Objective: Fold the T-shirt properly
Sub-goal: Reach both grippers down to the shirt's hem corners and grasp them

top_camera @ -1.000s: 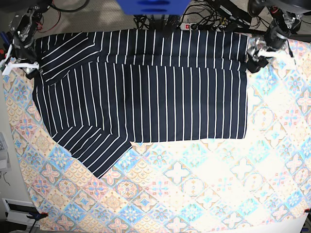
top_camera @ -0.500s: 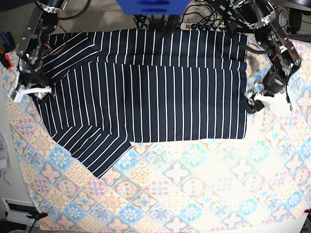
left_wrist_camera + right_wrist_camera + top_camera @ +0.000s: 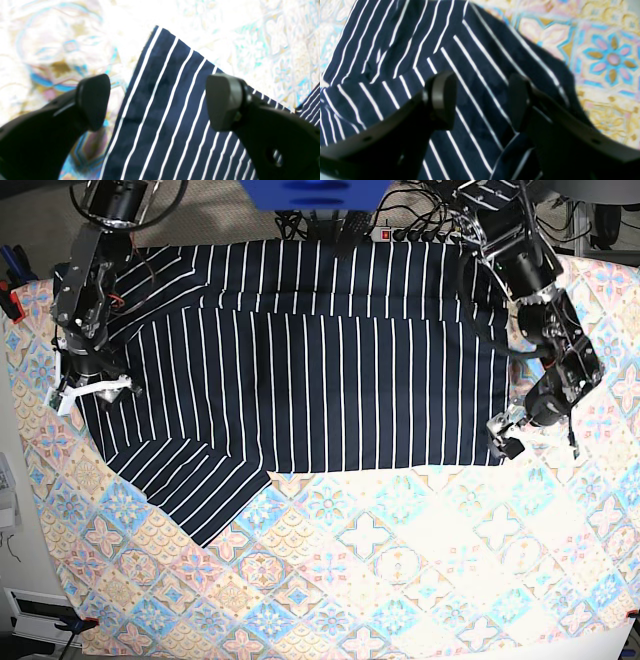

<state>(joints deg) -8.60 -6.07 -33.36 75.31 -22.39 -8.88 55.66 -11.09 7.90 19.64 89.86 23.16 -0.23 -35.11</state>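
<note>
A pastel orange-and-blue tile-patterned cloth (image 3: 420,570) covers the bench, and the dark navy pinstriped fabric T-shirt (image 3: 320,360) lies flat across its far half, one sleeve pointing toward the near left. Black cables (image 3: 420,210) tangle beyond the far edge. The left gripper (image 3: 503,435) hangs over the shirt's near right corner, fingers (image 3: 222,100) spread wide; the right gripper (image 3: 95,390) hovers over the left side, fingers (image 3: 442,97) apart, holding nothing.

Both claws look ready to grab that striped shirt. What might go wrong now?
The left end effector straddles the T-shirt right at its corner, so it might pinch the patterned cloth underneath too. The right end effector sits over overlapping layers near the sleeve and may catch only one layer, leaving the fold crooked.
</note>
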